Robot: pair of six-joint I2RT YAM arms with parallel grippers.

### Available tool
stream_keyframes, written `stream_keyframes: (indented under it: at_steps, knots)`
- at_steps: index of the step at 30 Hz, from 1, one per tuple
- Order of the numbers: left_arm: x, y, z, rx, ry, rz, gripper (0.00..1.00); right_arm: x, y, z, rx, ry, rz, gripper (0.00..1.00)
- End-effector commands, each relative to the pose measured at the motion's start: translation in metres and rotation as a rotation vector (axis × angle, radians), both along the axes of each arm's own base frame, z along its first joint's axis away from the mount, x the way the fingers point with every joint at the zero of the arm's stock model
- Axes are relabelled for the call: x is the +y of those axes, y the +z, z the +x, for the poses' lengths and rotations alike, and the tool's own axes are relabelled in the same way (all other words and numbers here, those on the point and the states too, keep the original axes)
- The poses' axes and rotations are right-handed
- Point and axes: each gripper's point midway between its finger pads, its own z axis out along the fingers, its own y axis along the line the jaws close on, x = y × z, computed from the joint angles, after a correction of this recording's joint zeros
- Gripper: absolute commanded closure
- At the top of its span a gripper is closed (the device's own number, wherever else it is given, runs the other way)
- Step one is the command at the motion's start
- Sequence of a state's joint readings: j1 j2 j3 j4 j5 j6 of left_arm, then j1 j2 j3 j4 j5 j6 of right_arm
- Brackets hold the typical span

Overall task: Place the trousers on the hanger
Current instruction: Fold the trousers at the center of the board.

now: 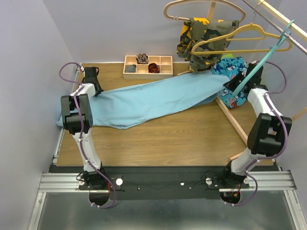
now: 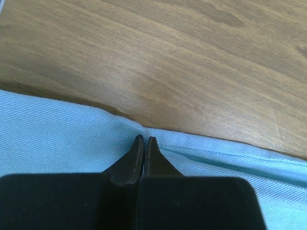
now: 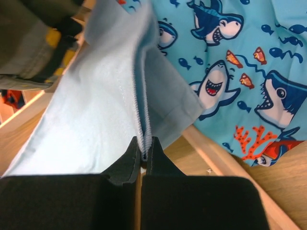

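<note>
The light blue trousers (image 1: 153, 98) lie stretched across the wooden table from the left edge to the right. My left gripper (image 1: 97, 92) sits at their far left end, shut on a fold of the cloth (image 2: 144, 140). My right gripper (image 1: 229, 86) is at their right end, shut on a stitched hem (image 3: 144, 152), with the trousers (image 3: 96, 110) hanging from it above the table. The teal hanger (image 1: 261, 62) hangs slanted from the rail at the upper right, its lower end over the right gripper.
A shark-print cloth (image 1: 235, 72) (image 3: 240, 57) lies right behind the right gripper. A camouflage garment (image 1: 204, 36), a yellow hanger (image 1: 240, 40) and a wooden hanger (image 1: 201, 7) hang at the back. A compartment tray (image 1: 147, 66) stands at the back; a wooden batten (image 1: 232, 120) crosses the right side.
</note>
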State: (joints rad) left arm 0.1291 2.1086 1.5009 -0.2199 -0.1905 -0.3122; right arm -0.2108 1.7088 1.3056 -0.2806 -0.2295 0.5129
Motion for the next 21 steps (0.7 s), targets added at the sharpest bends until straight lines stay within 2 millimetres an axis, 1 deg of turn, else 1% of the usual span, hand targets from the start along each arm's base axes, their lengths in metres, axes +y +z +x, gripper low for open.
stream_keyframes:
  at_steps: [1,3,4,5,9,10,11,12,13,14,15,17,18,20,21]
  knots:
    - [0.017,-0.001,-0.009,0.026,0.011,0.043,1.00,-0.003,-0.010,-0.017,0.025,-0.043,-0.011,0.99]
    - [0.016,-0.001,-0.009,0.024,0.007,0.040,1.00,-0.003,-0.015,-0.018,0.033,-0.033,-0.017,0.99]
    - [0.016,-0.003,-0.009,0.027,0.004,0.038,1.00,-0.003,-0.023,-0.016,0.050,-0.026,-0.016,0.99]
    - [0.016,-0.002,-0.008,0.022,0.004,0.036,1.00,-0.003,-0.024,-0.014,0.051,-0.013,-0.019,0.99]
    - [0.015,0.000,-0.006,0.020,-0.001,0.039,1.00,-0.010,-0.038,0.000,0.075,-0.014,-0.036,0.99]
    - [0.013,-0.001,-0.006,0.022,-0.006,0.039,1.00,-0.010,-0.041,0.001,0.084,-0.012,-0.039,0.99]
    - [0.013,-0.001,-0.007,0.023,-0.006,0.039,1.00,-0.014,-0.049,0.002,0.104,-0.035,-0.048,0.99]
    - [0.014,-0.003,-0.008,0.030,-0.005,0.041,1.00,-0.016,-0.056,-0.004,0.143,-0.058,-0.042,0.98]
    - [0.014,-0.001,-0.009,0.028,-0.003,0.044,1.00,-0.017,-0.061,-0.008,0.170,-0.076,-0.038,0.91]
    - [0.015,-0.001,-0.010,0.028,-0.001,0.046,1.00,-0.016,-0.063,-0.012,0.187,-0.082,-0.029,0.65]
    - [0.015,-0.001,-0.011,0.032,-0.001,0.050,1.00,-0.013,-0.063,-0.017,0.200,-0.074,-0.021,0.49]
    - [0.015,-0.001,-0.011,0.034,-0.004,0.053,1.00,-0.011,-0.057,-0.021,0.189,-0.063,-0.024,0.32]
    - [0.014,-0.001,-0.011,0.032,-0.007,0.054,1.00,-0.011,-0.046,-0.022,0.160,-0.054,-0.039,0.30]
    - [0.014,0.001,-0.010,0.031,-0.008,0.054,1.00,-0.013,-0.033,-0.021,0.124,-0.024,-0.080,0.29]
    - [0.014,0.002,-0.009,0.027,-0.009,0.056,1.00,-0.014,-0.023,-0.017,0.091,-0.014,-0.095,0.27]
